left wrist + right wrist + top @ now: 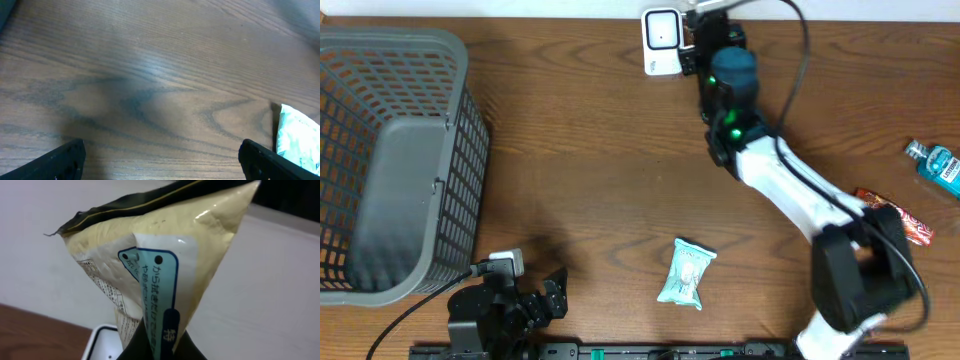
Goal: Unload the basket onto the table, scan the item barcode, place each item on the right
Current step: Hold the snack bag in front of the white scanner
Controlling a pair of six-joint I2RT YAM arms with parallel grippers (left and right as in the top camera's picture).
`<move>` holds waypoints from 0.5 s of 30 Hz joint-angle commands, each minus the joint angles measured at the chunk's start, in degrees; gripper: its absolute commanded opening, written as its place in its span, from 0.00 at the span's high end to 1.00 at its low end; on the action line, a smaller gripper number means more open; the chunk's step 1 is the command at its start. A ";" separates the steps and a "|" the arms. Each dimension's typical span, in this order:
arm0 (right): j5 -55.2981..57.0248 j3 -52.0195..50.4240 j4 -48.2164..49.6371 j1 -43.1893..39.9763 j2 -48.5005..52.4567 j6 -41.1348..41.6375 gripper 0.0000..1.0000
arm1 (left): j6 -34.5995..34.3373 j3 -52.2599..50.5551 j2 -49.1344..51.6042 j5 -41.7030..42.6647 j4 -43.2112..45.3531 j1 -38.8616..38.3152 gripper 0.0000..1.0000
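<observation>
Pale wall [40, 240] behind labelled yellow packet [165, 245]

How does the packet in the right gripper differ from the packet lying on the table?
The yellow packet has a black edge and blue label; the pale packet is greenish white. The yellow one is pinched aloft in the right gripper; the pale one lies flat on the table, untouched. Both are soft sealed pouches.

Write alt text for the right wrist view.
A cream packet with a black top edge and a pale blue Japanese label fills the frame, pinched at its bottom by the right gripper. Below left, the corner of a white scanner and the wooden table show.
</observation>
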 commanded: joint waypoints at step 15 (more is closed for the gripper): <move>4.37 33.77 -0.22 5.70 31.91 -22.53 0.99 | -0.50 -0.22 -0.04 0.70 -0.57 0.04 0.02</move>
